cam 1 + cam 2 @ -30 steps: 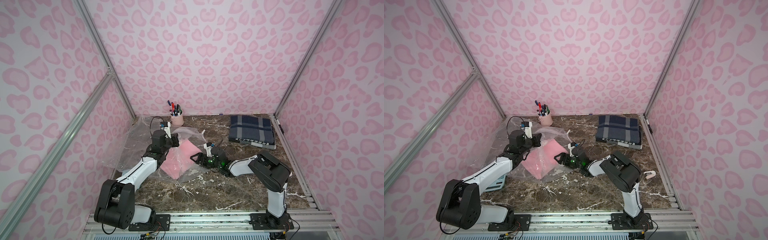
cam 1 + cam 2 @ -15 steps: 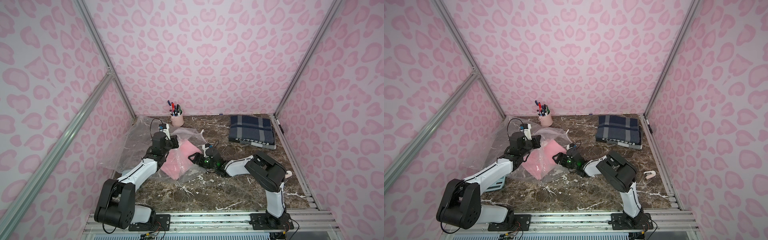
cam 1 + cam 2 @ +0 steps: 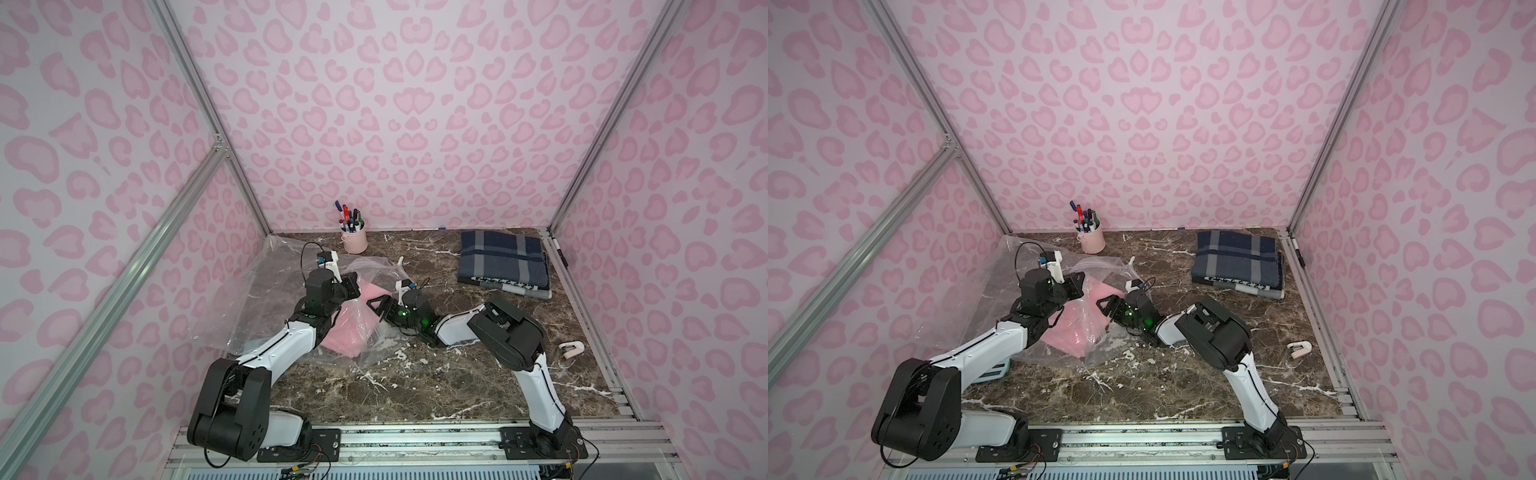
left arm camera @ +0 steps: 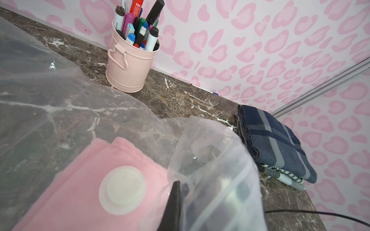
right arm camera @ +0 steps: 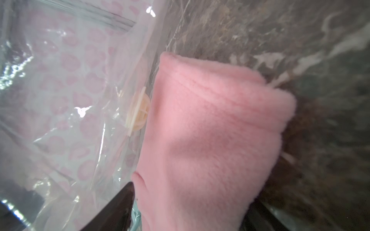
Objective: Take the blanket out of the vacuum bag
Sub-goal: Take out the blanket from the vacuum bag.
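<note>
Pink blanket in the bag, both grippers at it.
We see the pink blanket (image 3: 347, 332) lying inside the vacuum bag (image 3: 374, 266), at nine o'clock from the middle of the table (image 3: 415, 374). The left gripper (image 3: 351, 286) is clamped on the bag's upper film beside the valve disc (image 4: 122, 190). The right gripper (image 3: 376, 305), at the blanket's three o'clock, has its fingers apart astride the folded end.

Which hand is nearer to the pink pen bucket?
Left. The left hand, pinching the vacuum bag, sits just in front of the pen bucket; the right hand is farther forward and to the right, at the pink blanket.
</note>
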### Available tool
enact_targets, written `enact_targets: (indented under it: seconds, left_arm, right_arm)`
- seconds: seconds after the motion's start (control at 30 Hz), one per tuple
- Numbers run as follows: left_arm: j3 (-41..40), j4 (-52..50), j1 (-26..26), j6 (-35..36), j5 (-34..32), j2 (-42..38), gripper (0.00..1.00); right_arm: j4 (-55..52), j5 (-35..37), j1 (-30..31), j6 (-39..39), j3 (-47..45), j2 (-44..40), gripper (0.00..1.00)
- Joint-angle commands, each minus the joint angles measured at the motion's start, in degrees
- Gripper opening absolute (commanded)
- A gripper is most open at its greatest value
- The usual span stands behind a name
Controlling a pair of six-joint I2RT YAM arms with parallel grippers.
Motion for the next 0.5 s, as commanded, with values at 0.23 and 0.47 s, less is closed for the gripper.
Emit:
enact_targets:
  seconds: [0.23,0.47]
  left_arm:
    - [0.2,0.9,-0.5,0.1,1.4,0.5,0.04]
    - [-0.1,-0.3,-0.6,1.4,-0.9,0.1,0.04]
  right_arm:
    - [-1.5,-1.0,-1.3,0.9,-5.7,1.4,0.03]
    - [1.2,-3.1,-2.4,-2.8,-7.8,-1.7,0.00]
